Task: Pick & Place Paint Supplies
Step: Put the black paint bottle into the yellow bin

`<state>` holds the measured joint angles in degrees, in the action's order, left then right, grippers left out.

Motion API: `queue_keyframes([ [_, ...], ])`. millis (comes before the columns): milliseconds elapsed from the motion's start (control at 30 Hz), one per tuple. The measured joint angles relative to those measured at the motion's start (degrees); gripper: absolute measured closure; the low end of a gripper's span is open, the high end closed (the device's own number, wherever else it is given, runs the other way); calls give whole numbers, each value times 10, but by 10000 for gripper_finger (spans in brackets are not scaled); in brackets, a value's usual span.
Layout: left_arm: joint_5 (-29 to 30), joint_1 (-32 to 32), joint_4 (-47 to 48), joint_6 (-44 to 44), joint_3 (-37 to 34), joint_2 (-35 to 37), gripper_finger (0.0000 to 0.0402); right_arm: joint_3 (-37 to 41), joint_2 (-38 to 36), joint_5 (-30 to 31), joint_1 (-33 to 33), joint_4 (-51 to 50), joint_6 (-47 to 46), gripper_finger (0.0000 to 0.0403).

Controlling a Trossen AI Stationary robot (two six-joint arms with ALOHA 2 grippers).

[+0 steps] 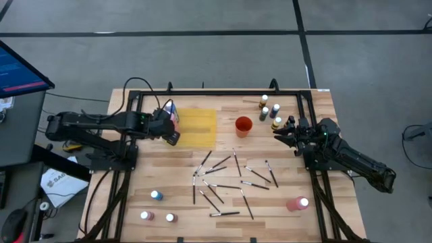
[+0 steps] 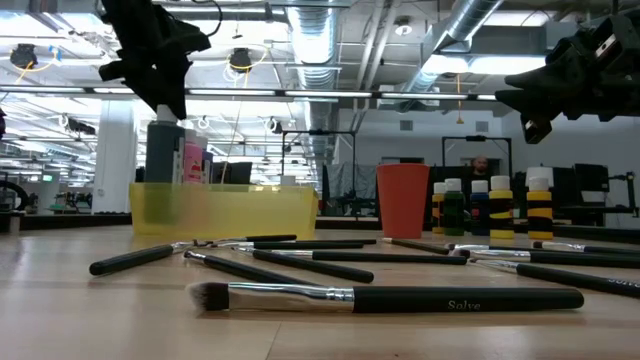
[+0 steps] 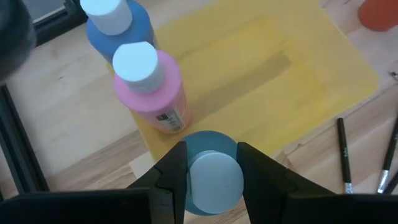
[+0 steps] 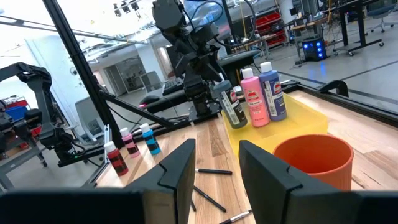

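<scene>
— Over at the bench's [image 1: 317,101] left side, at the edge of the yellow bin [image 1: 199,125]: left jaws clamped on a pale-capped bottle [image 3: 214,177], just beside the pink bottle [image 3: 152,87] and the blue bottle [image 3: 118,31] standing in that bin
— Held so close to those two for a reason?
— Probably to stand it in line with them; looks like mid-placing, not yet let go. Cannot tell whether touching the bin
— And nearer the front?
— Three small bottles [image 1: 156,195] upright, well apart from the bin, waiting for collection. Then, toward the middle, the brushes [image 1: 229,179] strewn and crossing one another, flat on the wood, awkward to pinch
— Beyond those?
— An orange cup [image 1: 243,125] just beside the bin's right edge, then a cluster of bottles [image 1: 268,111] at the far right corner
— Right arm?
— Right jaws parted and empty, hovering near that cluster, likely poised for the next pick. Below, a pink bottle standing upright
</scene>
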<state>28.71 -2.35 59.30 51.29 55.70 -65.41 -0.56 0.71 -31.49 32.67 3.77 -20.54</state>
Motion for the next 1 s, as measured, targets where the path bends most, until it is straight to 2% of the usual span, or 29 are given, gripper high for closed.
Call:
queue_keyframes([
  [1000, -2, 0, -18, 15, -22, -5, 292, 0, 0, 0, 0, 0, 0, 283],
])
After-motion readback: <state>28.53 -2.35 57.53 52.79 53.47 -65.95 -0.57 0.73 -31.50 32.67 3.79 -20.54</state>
